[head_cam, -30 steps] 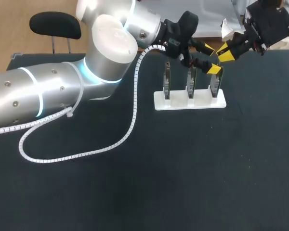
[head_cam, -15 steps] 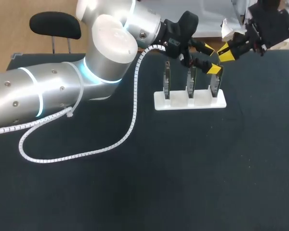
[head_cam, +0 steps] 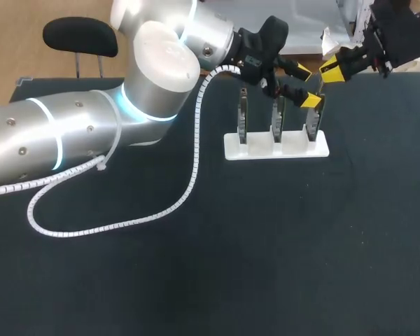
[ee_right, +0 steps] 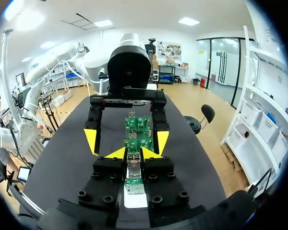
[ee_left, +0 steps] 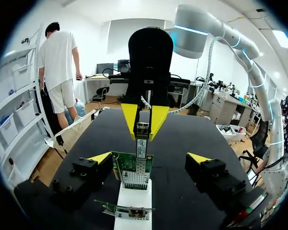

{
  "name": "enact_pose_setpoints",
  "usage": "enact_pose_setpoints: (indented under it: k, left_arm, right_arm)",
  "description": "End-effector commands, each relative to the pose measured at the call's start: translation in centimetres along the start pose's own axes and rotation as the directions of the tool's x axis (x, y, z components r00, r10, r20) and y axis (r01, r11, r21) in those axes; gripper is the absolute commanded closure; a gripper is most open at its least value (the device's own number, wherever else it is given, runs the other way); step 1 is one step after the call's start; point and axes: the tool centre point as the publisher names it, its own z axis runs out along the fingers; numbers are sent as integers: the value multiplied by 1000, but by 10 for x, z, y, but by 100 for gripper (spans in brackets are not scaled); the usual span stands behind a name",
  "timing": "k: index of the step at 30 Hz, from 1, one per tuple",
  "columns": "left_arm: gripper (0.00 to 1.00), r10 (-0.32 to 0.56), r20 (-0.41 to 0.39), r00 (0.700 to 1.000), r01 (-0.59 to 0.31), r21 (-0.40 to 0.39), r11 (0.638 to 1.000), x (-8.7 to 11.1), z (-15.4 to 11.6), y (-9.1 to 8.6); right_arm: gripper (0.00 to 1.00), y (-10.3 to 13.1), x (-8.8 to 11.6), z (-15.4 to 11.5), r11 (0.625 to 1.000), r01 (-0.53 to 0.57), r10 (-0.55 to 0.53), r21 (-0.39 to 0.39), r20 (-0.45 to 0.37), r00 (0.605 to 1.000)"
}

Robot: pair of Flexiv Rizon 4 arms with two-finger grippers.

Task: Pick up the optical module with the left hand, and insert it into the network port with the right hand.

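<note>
Standing upright in a white stand (head_cam: 276,148) near the table's (head_cam: 266,252) far edge, right of its middle, 3 green circuit boards (head_cam: 275,122) are seen in a row. The rightmost board (ee_left: 132,168) is flanked by the left gripper (head_cam: 306,85), whose fingers are spread wide, 1 at each side of that board and clear of it; nothing is held by them. The optical module (ee_right: 133,162), a small silver block, is pinched between the narrowly set yellow tips of the right gripper (head_cam: 334,68), which is held over the table's far edge toward its right corner, just beyond the left gripper. In the left wrist view the module is seen right at the rightmost board's top edge, but whether contact is made cannot be told. A white spiral cable (head_cam: 189,189) is draped from the left arm (head_cam: 56,140) across the table's left half.
</note>
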Motion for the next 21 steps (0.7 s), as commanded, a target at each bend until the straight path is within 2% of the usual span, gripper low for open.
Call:
enact_pose_setpoints:
  k: [1, 2, 3, 4, 21]
  left_arm:
    - [0, 1, 0, 1000, -1, 0, 1000, 0, 0, 0]
    - [0, 1, 0, 1000, -1, 0, 1000, 0, 0, 0]
    - [0, 1, 0, 1000, -1, 0, 1000, 0, 0, 0]
    - [0, 1, 0, 1000, -1, 0, 1000, 0, 0, 0]
    - [0, 1, 0, 1000, -1, 0, 1000, 0, 0, 0]
  right_arm:
    - [100, 2, -1, -1, 1000, 4, -4, 4, 6, 1000]
    - [100, 2, -2, -2, 1000, 2, -2, 4, 11, 1000]
    - [95, 2, -2, -2, 1000, 2, -2, 5, 11, 1000]
    - [100, 2, -2, -2, 1000, 3, -3, 3, 10, 1000]
    - [100, 7, 0, 6, 999, 24, -25, -29, -34, 999]
